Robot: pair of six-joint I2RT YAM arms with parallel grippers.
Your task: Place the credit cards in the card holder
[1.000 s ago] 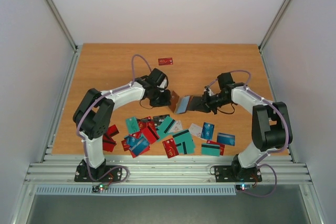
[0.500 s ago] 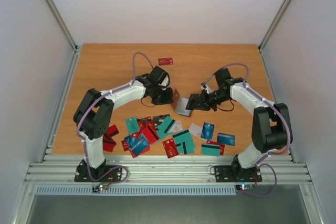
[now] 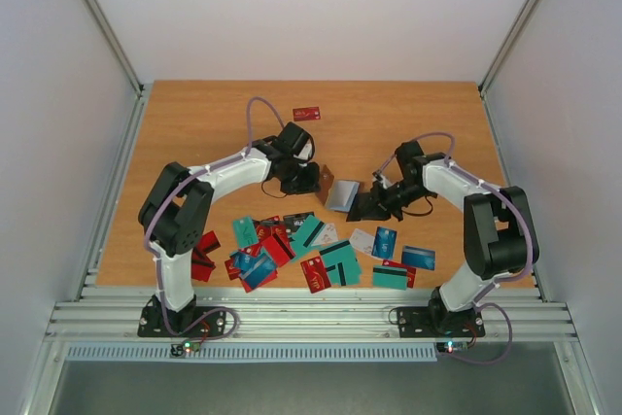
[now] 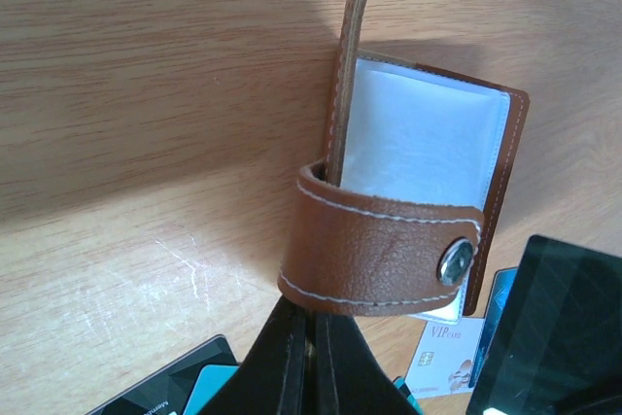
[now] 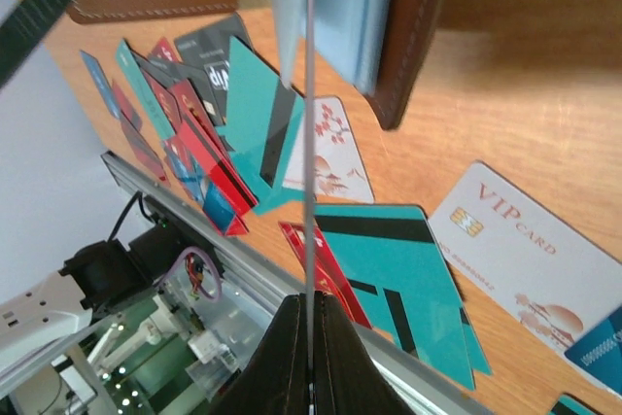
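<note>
Card holder (image 4: 389, 250) gripped mid-table; the insertion could jam.
Left gripper (image 4: 311, 323) is clamped on its brown strap. Right gripper (image 5: 309, 313) is closed on a thin sheet (image 5: 307, 191) by its mouth. A skewed edge could buckle, leaving the scattered credit cards (image 3: 309, 232) untouched.

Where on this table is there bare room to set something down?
Bare: the far strip of the table, on both sides of the lone red card, out to both far corners. Crowded: the near edge, lined with the spread credit cards, and the middle, where the left gripper and right gripper meet at the card holder.
</note>
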